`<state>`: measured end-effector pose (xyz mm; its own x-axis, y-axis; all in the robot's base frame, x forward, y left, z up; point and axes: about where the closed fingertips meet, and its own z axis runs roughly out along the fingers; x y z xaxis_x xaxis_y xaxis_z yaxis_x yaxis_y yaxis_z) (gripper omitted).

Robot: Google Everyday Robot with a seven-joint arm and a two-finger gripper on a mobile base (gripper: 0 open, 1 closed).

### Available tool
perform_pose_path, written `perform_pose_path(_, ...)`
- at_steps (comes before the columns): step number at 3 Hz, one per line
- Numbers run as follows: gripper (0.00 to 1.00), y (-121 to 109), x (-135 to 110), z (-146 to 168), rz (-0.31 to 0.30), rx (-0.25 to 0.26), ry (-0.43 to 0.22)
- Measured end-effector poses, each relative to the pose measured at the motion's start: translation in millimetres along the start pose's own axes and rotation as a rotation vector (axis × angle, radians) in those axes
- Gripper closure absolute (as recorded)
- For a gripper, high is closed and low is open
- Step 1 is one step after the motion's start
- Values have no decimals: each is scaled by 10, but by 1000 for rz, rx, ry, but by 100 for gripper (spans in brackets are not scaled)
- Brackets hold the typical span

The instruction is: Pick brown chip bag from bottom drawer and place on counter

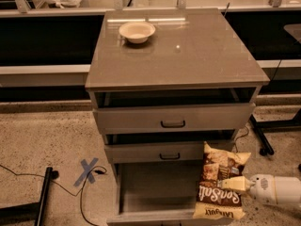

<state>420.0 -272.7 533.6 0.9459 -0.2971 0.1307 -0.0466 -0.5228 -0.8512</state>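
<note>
One brown chip bag (pixel 217 181) is held upright at the right side of the open bottom drawer (pixel 155 185), clamped by the gripper (pixel 235 184), likely for carrying up to the counter (pixel 193 55).
</note>
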Motion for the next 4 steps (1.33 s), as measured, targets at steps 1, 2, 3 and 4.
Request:
perform_pose_path(1,100,-726,-43,-85,-1,85,-73)
perform_pose_path(2,100,-1321,-92,-261,-31,124,-116)
perform_pose_path(3,100,-1932,18,-607,-96,161,-89)
perform_pose_path(4,100,-2746,260,-1005,-207,175,-57)
